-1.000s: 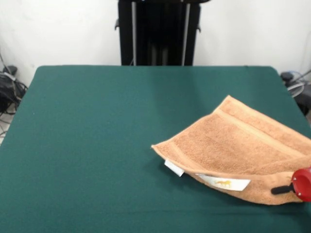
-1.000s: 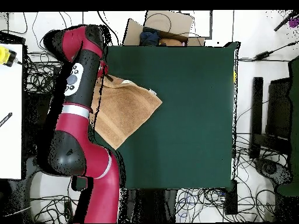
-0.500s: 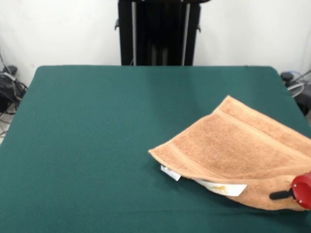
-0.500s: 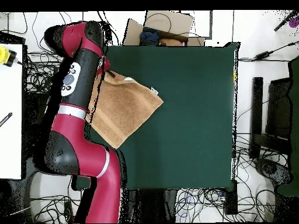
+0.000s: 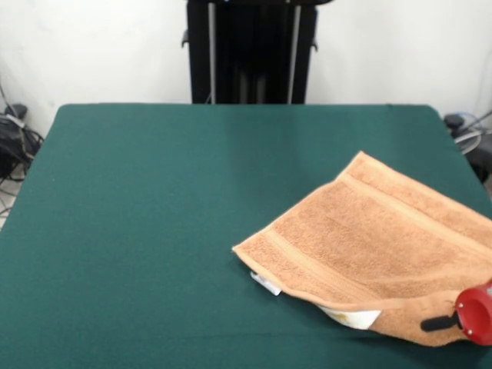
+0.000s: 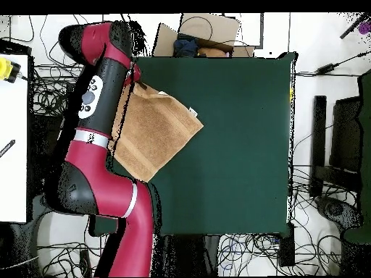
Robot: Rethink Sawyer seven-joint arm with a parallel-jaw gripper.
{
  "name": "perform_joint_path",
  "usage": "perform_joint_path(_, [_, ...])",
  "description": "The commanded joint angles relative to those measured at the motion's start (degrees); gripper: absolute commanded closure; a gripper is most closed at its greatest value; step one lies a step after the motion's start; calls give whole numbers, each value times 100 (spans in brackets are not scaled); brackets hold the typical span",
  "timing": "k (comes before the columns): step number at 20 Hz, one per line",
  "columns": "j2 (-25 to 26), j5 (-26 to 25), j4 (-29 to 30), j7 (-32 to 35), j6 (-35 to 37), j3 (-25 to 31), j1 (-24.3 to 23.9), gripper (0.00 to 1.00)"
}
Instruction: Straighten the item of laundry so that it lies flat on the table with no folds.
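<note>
The item of laundry [image 5: 369, 238], an orange-tan towel, lies at the right side of the green table [image 5: 154, 192]. It is folded over on itself, with woven bands across it. Its near edge is lifted, and white tags [image 5: 350, 317] show beneath it. My gripper [image 5: 440, 323] is at the lower right edge of the front view, shut on the towel's near corner. In the overhead view the towel [image 6: 156, 130] lies at the table's [image 6: 239, 145] left edge, partly under my red arm [image 6: 98, 108]. The gripper [image 6: 132, 78] sits at its upper left corner.
A black pedestal [image 5: 250, 50] stands behind the table's far edge. Cables [image 5: 11, 138] lie off the table's left side. In the overhead view a cardboard box [image 6: 199, 36] sits beyond the top edge and a white surface [image 6: 13, 130] at the far left.
The gripper has moved toward the near edge with the towel's corner. The folded layer has spread left, and the white tags are now mostly tucked under the lifted edge.
</note>
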Motion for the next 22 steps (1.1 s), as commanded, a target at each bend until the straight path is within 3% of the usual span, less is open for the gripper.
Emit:
perform_joint_path(1, [-180, 675, -12, -1121, 84, -1474, -179, 100])
perform_joint_path(8, [-60, 1171, -107, -1604, 671, -1508, -300, 100])
perform_joint_path(15, [-135, 1810, -3, -2299, 1057, -2213, -440, 100])
perform_joint_path(16, [-147, 1964, 15, -2333, 1071, -2343, -457, 0])
perform_joint_path(22, [-180, 2192, 63, -2427, 1126, -2607, -491, 0])
